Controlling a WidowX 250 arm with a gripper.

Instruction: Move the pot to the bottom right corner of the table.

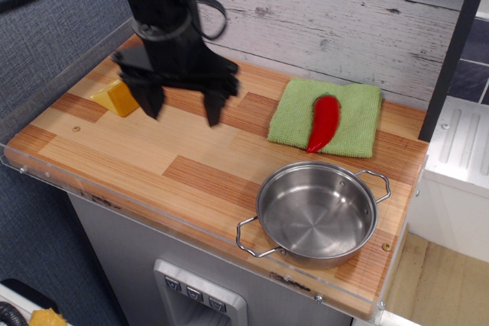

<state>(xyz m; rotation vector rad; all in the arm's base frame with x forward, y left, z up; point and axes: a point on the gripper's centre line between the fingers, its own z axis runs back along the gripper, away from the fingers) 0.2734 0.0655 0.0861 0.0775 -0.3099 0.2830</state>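
The pot [318, 214] sits upright on the table [114, 162] at its near right corner, one wire handle pointing toward the front edge and the other toward the right side. It is empty. The gripper [182, 107] hangs well apart from the pot — up and to the left of it, above the middle-left of the wood — with its two black fingers spread wide and nothing between them. Behind the pot lies a green cloth [357, 108] with a red pepper [325, 121] on it; far left of the pot, a yellow wedge [118, 98].
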